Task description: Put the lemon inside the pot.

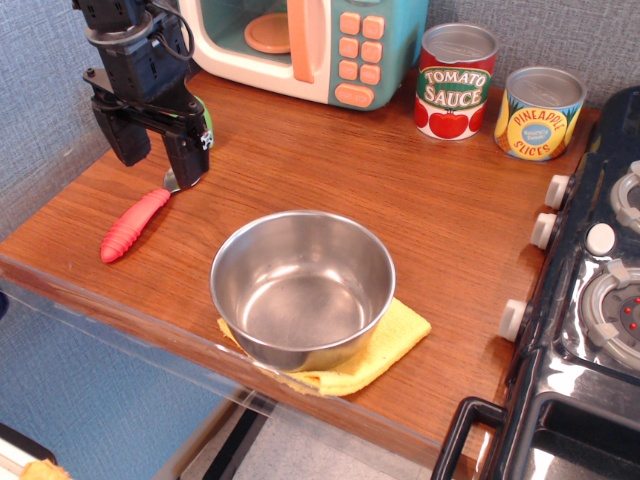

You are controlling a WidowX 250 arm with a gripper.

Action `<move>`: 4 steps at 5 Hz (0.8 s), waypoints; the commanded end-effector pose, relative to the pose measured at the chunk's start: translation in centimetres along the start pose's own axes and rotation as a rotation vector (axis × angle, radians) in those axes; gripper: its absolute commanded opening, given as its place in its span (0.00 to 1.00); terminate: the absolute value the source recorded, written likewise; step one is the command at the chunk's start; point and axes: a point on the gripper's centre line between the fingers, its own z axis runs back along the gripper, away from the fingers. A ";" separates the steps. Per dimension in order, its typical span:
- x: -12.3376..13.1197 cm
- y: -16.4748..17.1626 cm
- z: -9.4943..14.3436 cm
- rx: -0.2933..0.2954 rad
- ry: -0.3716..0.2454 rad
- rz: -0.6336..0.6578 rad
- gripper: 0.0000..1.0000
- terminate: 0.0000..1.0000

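The gripper (158,150) hangs over the worktop's back left corner, its two black fingers spread apart; a sliver of green and yellow, apparently the lemon (207,118), shows just behind its right finger, though whether it is gripped I cannot tell; below lies a red-handled utensil (135,224) near the left edge; the pot (302,288) sits on a yellow cloth (398,338) at the front edge; two cans (455,81) stand at the back right.

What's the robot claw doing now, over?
Gripper open, up by the left edge, holding nothing. Pot empty, sitting on yellow cloth. Lemon mostly hidden behind gripper. Path to pot open.
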 end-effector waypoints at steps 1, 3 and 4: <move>0.0 0.0 0.0 0.000 0.000 0.000 1.00 0.00; 4.8 3.9 0.3 0.035 -0.036 0.110 1.00 0.00; 7.4 5.9 0.3 0.067 -0.048 0.160 1.00 0.00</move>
